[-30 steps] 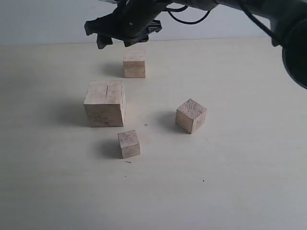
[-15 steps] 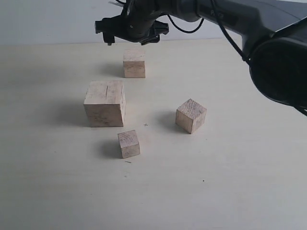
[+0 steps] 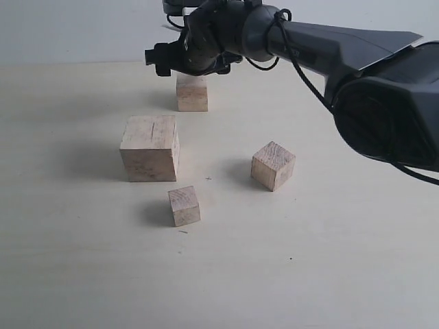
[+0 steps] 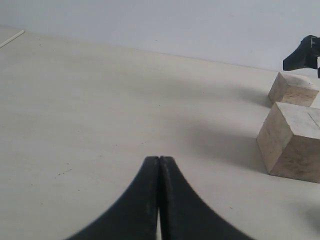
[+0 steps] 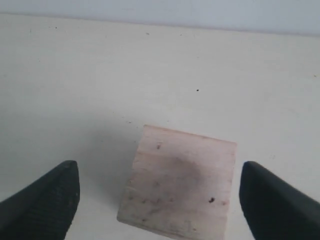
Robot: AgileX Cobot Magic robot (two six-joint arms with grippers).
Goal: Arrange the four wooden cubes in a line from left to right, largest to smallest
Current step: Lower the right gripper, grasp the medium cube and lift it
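exterior view: we log four wooden cubes on the counter point(image 3: 357, 274). the largest cube point(image 3: 150, 147) sits left of centre, with a slit mark on top. the smallest cube point(image 3: 184, 205) is near its front corner, apart from it. the turned cube point(image 3: 273, 165) lies off to the right. the far cube point(image 3: 192, 92) stands behind the largest. the right arm point(image 3: 322, 44) reaches across, its jaws just over the far cube.

left wrist view: left jaws pressed together, holding nothing, high over the counter.

right wrist view: right jaws spread wide, fingertips point(image 5: 42, 200) flanking the far cube point(image 5: 180, 185), with a gap on each side.
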